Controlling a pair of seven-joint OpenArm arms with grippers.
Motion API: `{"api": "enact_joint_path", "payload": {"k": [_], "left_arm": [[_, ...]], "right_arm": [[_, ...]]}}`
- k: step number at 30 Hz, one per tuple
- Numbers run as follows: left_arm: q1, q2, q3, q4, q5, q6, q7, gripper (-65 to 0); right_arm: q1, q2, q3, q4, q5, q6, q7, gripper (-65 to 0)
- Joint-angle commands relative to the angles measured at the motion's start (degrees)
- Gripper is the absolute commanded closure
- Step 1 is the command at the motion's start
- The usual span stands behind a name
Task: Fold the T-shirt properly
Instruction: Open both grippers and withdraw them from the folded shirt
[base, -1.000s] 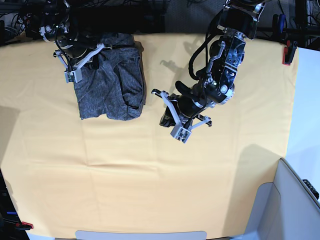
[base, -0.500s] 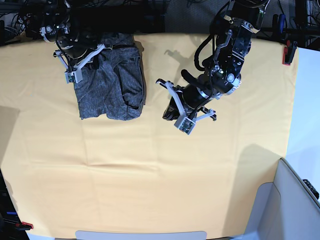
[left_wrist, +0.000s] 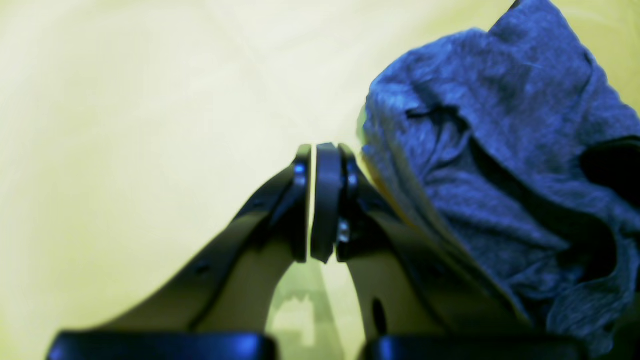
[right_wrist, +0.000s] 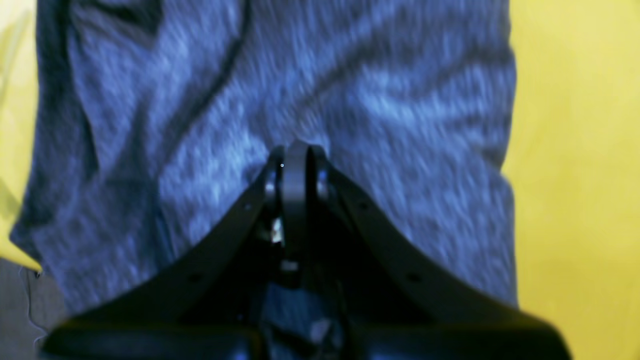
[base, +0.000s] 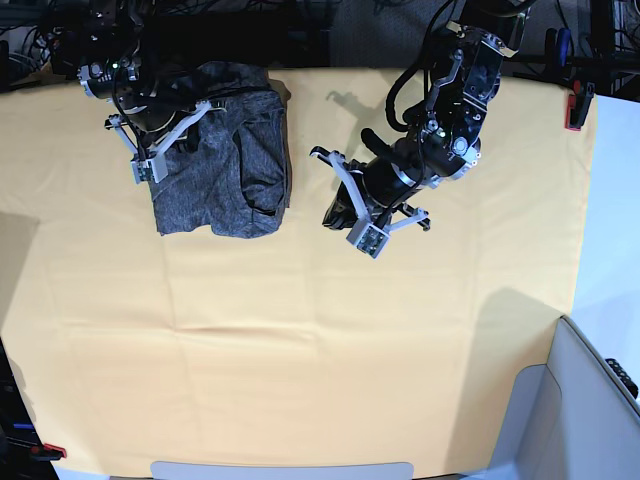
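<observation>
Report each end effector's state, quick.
Left end effector: closed, holding nothing, beside the T-shirt.
Right end effector: closed over the T-shirt; whether it pinches fabric cannot be told.

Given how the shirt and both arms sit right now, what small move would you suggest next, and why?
Probably lift both arms clear. The T-shirt already lies as a compact folded bundle on the tablecloth. The left gripper is shut, empty and beside it; the right gripper hovers shut over its upper left with no fabric visibly pinched.
</observation>
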Motion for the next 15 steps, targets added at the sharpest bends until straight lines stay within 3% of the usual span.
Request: {"api": "enact_joint_path", "payload": {"k": [1, 8, 15], "left_arm": [[-0.08, 0.02, -0.25, 1.35, -0.18, 0.05, -0.99, -0.3], [0.27, 0.02, -0.25, 1.71, -0.18, 0.05, -0.99, -0.3], [1.06, -0.07, -0.33, 1.71, -0.18, 0.05, -0.99, -0.3]], "right_arm": [[1.25, 0.3, 0.11, 1.22, 0.47, 0.3, 1.01, 0.0], [6.43, 0.12, -0.06, 1.22, 0.65, 0.3, 1.01, 0.0], [13.03, 0.48, 0.2, 1.31, 5.75, 0.3, 1.01, 0.0]]}}
